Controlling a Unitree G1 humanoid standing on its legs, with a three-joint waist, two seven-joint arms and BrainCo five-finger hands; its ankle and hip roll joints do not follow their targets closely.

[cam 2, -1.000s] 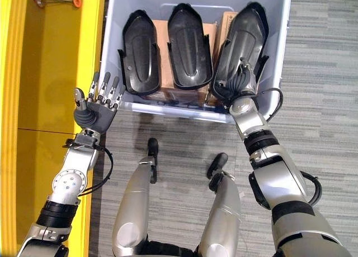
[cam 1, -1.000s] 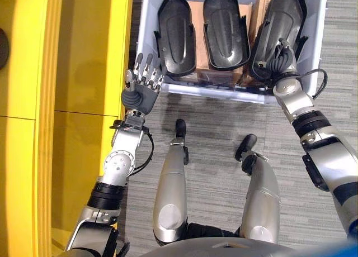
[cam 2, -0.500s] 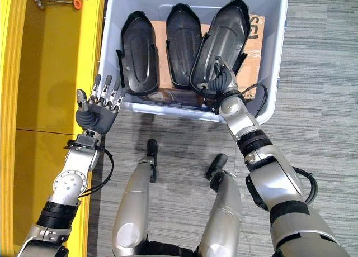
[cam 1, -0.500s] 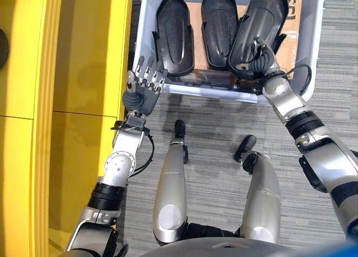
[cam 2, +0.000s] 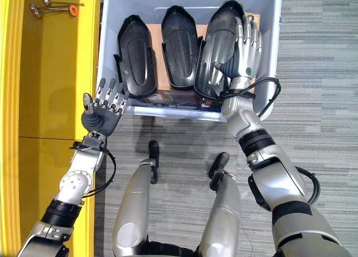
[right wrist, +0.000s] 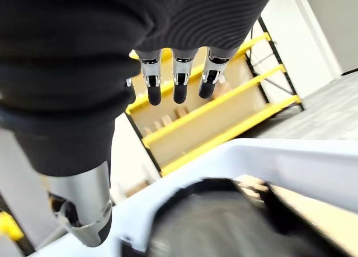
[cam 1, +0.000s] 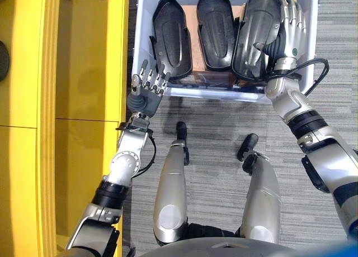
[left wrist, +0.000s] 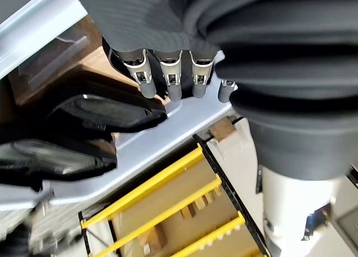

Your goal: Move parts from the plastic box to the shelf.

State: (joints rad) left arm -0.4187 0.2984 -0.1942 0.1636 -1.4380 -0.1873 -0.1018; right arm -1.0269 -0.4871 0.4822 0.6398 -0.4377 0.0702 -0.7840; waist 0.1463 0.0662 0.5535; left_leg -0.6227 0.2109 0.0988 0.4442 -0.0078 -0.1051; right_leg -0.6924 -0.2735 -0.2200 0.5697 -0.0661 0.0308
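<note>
A pale plastic box [cam 1: 224,94] on the floor holds three black moulded parts standing on cardboard: the left part [cam 1: 170,36], the middle part [cam 1: 215,25] and the right part [cam 1: 254,31], which leans towards the middle one. My right hand [cam 1: 290,22] is open inside the box, its fingers [right wrist: 179,78] straight and lying along the right part's outer side. My left hand [cam 1: 146,92] is open with spread fingers [left wrist: 168,78], just outside the box's front left corner and touching nothing. The yellow shelf [cam 1: 89,72] runs along the left.
A few small tools with an orange handle [cam 2: 53,8] lie at the far end of the yellow shelf. Grey carpet [cam 1: 224,173] lies in front of the box. A yellow rack [left wrist: 168,212] stands beyond the box in the wrist views.
My right hand, earlier open at the right part's lower end while tilting it left, has risen along the part. My left hand has edged closer to the box.
</note>
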